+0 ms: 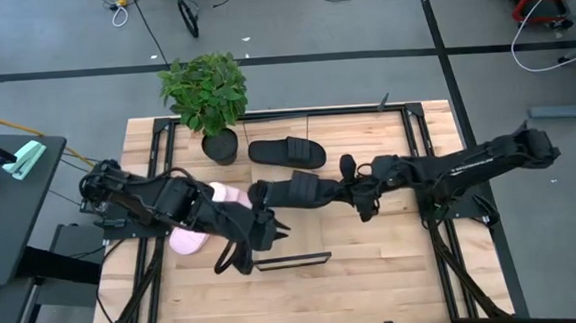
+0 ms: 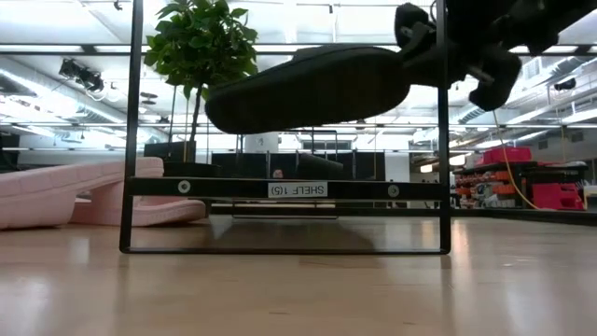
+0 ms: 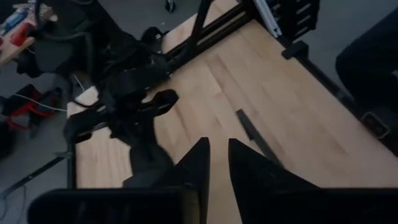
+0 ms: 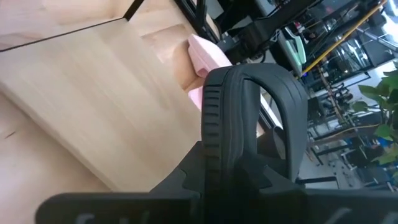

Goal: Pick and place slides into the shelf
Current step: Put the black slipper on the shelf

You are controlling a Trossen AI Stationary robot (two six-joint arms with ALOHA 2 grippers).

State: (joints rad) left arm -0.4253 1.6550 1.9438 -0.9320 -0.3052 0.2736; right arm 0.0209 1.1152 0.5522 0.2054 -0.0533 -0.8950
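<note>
Right jaws: closed on the toe end of a black slide's sole, gripper (image 1: pixel 362 199) near the middle of the tabletop (image 1: pixel 375 276), slide held in the air, sole tilted.
Left jaws: nearly together, nothing seen between the fingertips; left gripper (image 3: pixel 217 163) sits beside the heel end of the carried slide, over the front-centre boards.
Carried slide: hangs above the shelf (image 2: pixel 284 189) in the low view, not resting on its board.
Second black slide (image 1: pixel 286 153): lies flat toward the back edge, beside the potted plant (image 1: pixel 206 94).
Pink slides (image 1: pixel 196 219): left of centre, mostly hidden under the left arm; low view shows them on the table just beside the shelf's end.
Shelf: wooden board with thin black end frames, reaching from the centre front to the back edge.
Progress: one black slide is already on the shelf.
Risk 1: grip is by the toe end only, so the slide may swing or twist and catch the frame when lowered.
Risk 2: both arms crowd the same spot, collision likely.
Risk 3: light frame could be knocked over.
</note>
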